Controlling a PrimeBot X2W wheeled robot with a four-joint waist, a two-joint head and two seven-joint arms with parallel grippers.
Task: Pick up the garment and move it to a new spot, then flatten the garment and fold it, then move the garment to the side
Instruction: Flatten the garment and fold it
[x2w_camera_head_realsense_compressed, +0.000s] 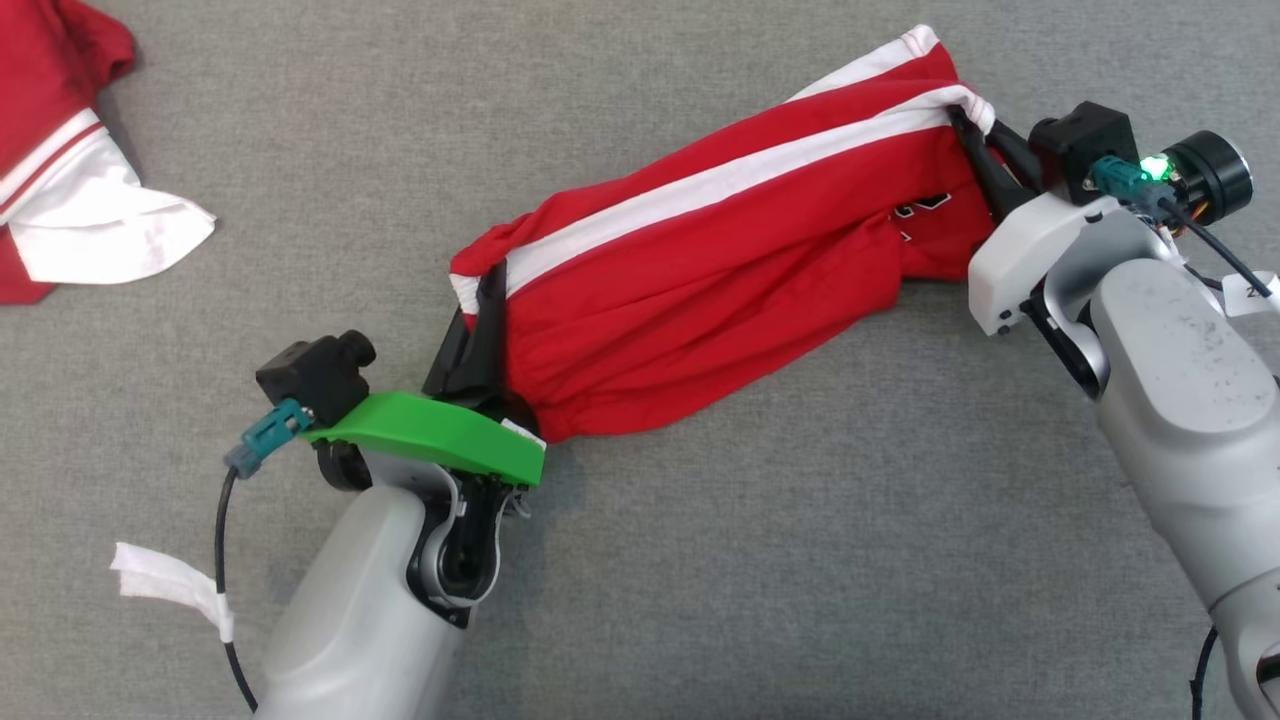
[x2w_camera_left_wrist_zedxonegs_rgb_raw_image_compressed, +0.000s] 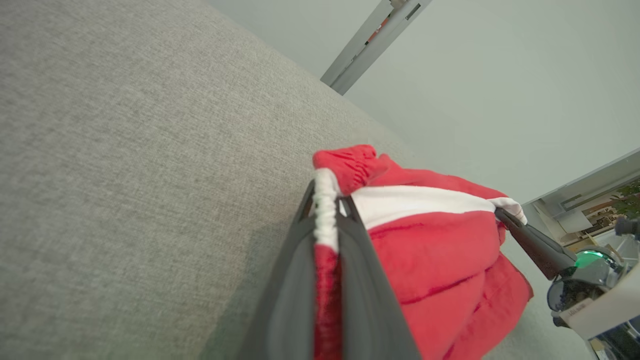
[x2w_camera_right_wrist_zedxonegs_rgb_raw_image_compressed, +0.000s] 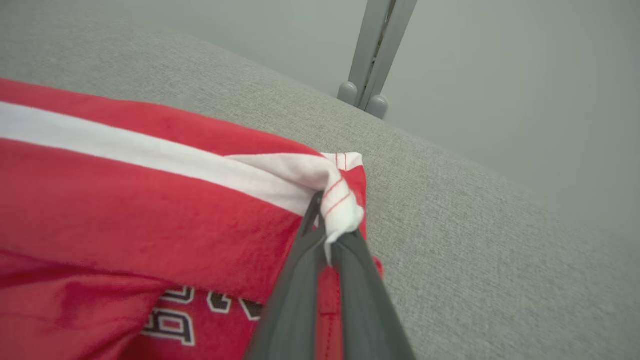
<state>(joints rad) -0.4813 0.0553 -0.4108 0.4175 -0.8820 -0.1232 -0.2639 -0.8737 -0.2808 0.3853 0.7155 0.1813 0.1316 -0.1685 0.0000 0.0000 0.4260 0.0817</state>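
Grey woven fabric surface (x2w_camera_head_realsense_compressed: 700, 560), evenly textured, forming the ground across the head view. At 10 o'clock in that view, a crumpled red cloth item with white trim (x2w_camera_head_realsense_compressed: 50, 150) lies on the surface, cut off by the top and left edges; its loose white flap (x2w_camera_head_realsense_compressed: 110, 225) points toward 3 o'clock and rests flat. In the right wrist view, a pale grey metal post (x2w_camera_right_wrist_zedxonegs_rgb_raw_image_compressed: 372, 55) stands at 12 o'clock beyond the surface's far edge, with two rounded grey knobs (x2w_camera_right_wrist_zedxonegs_rgb_raw_image_compressed: 362, 97) at its base. In the left wrist view, green plant leaves (x2w_camera_left_wrist_zedxonegs_rgb_raw_image_compressed: 631, 200) and blurred furnishings appear at 3 o'clock.
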